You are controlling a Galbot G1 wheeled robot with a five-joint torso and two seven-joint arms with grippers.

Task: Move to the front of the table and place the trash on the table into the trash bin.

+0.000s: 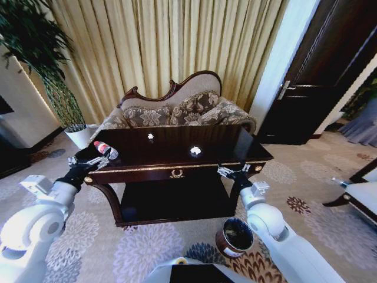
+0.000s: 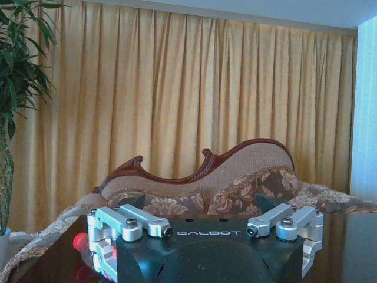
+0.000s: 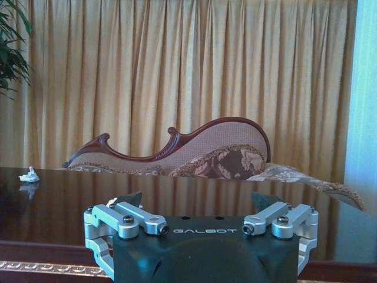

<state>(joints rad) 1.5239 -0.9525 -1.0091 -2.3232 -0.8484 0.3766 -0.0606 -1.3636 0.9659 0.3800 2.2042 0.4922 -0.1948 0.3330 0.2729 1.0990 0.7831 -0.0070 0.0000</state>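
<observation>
We note the table (image 1: 177, 154) standing directly ahead, with a settee (image 1: 177, 109) behind it and a curtain (image 1: 165, 41) behind that. The bottle (image 1: 105, 150), red-capped and red-labelled, lies on its side at the table's left end, near the front corner. The left pincer (image 1: 88, 162) sits at that same corner, touching or just beside the bottle; in the left wrist view the bottle's red cap (image 2: 80, 241) shows close against the side of the pincer, yet the fingers are open, not closed on it. One whitish wad (image 1: 195, 151) rests on the table right of centre, a second wad (image 1: 151, 137) nearer the table's rear edge, left of centre. The right pincer (image 1: 231, 173) is at the table's front edge near the right corner, holding nothing that we can see; its jaws stand wide open. The trash bin (image 1: 235, 236) stands on the carpet (image 1: 135, 242) before the table's right front leg, well apart from the bottle.
</observation>
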